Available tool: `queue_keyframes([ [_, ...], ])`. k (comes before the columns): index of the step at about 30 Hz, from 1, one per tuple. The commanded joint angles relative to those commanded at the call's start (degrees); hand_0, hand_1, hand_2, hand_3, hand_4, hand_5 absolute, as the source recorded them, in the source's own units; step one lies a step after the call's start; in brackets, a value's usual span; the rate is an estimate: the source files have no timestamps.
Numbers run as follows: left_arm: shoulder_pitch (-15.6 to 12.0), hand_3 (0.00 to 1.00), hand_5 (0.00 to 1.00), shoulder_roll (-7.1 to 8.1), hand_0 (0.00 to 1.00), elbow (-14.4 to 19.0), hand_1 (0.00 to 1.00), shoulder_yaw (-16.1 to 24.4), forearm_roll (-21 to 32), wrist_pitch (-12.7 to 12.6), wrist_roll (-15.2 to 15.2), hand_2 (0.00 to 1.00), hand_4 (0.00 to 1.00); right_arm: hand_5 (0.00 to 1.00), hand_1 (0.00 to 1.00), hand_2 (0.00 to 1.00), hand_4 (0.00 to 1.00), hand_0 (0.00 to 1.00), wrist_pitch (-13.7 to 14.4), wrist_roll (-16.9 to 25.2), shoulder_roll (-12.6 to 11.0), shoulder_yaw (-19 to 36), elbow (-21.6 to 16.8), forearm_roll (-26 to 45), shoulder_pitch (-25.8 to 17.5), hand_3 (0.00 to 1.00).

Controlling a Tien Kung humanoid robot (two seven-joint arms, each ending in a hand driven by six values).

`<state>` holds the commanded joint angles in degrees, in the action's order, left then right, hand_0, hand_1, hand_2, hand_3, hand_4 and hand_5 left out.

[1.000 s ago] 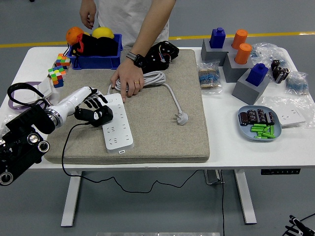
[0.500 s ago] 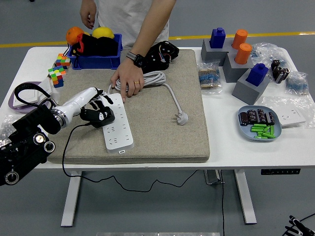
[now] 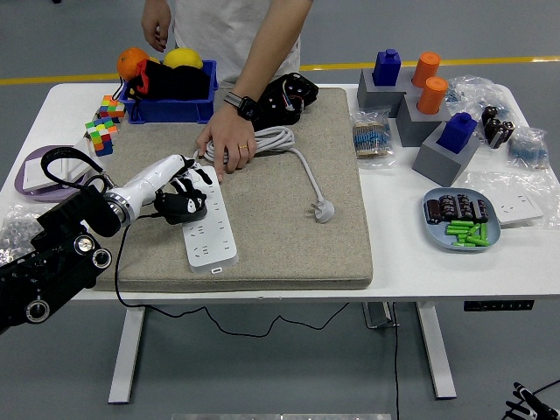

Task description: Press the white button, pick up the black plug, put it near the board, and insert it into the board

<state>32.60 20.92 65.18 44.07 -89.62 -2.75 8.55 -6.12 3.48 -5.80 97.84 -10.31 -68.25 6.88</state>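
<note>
since the earlier frame my left hand (image 3: 179, 194) has carried the black plug (image 3: 181, 208) up and to the right, so it now sits at the left edge of the white board (image 3: 208, 229), near its middle, and the forearm has swung further in over the mat (image 3: 289, 236). the person's hand (image 3: 229, 143) stays on the coiled white cable (image 3: 273, 140), unchanged.

fingers: the left hand's fingers (image 3: 194, 174) are curled around the black plug and grasp it; the plug's underside is on or just above the board's sockets, and i cannot tell whether the pins are seated. the plug's black cord (image 3: 122, 278) trails from the hand toward the near edge of the table (image 3: 411, 262) and hangs below it.

edges and room: the board lies along the left part of the mat, its near end close to the mat's front edge. the person's hand is just beyond the board's far end, near my fingers. the white cable's loose plug (image 3: 325, 210) rests mid-mat, well apart from the board. the mat right of the board is bare. the right hand is in the bottom right corner of the view.
</note>
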Motion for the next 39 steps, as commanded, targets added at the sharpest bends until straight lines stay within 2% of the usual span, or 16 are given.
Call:
queue_keyframes([
  [8,0.43,0.574,0.002,-0.54,0.444,-1.57,0.482,0.11,0.14,-0.42,-0.95,0.461,0.626,0.473,0.602,0.550,0.721,0.719,-0.02,0.14,0.05,-0.30,0.00,0.21,0.08,0.641],
  [19,0.44,0.573,0.002,-0.01,0.444,-3.57,0.480,1.58,0.28,-0.46,-1.72,0.458,0.625,0.473,0.602,0.550,0.720,0.719,0.00,0.10,0.00,-0.07,0.00,0.07,0.04,0.641],
  [30,0.24,0.571,0.002,-1.10,0.436,-3.13,0.477,1.29,0.13,-0.57,-1.98,0.455,0.626,0.474,0.602,0.550,0.720,0.719,0.00,0.26,0.12,-0.19,0.00,0.18,0.17,0.641],
  [39,0.55,0.571,0.002,-2.16,0.423,-4.36,0.474,1.56,0.05,-1.44,-2.98,0.452,0.619,0.473,0.601,0.550,0.719,0.719,0.00,0.13,0.14,-0.19,0.00,0.12,0.07,0.640],
])
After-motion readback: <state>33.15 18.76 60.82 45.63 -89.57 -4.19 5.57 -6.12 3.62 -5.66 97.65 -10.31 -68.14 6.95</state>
